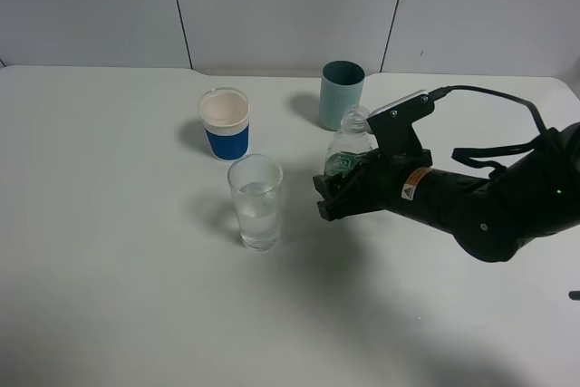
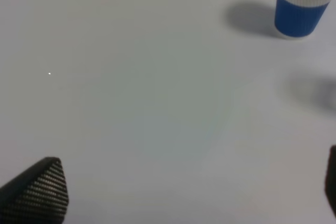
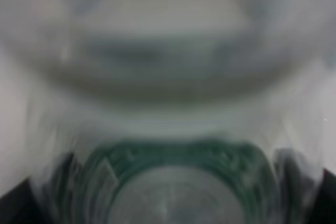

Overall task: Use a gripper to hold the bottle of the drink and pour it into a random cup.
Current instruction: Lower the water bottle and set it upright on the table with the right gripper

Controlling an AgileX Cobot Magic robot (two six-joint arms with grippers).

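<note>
My right gripper is shut on the bottle, a small clear bottle with a dark green label and no cap, held roughly upright. The clear glass cup stands just left of the gripper, apart from it, with some clear liquid in it. In the right wrist view the bottle fills the frame, blurred, with the black jaws at either side. My left gripper is open and empty over bare table; it does not show in the exterior view.
A white paper cup with a blue sleeve stands behind the glass and shows in the left wrist view. A teal cup stands behind the bottle. The white table ends at a wall behind.
</note>
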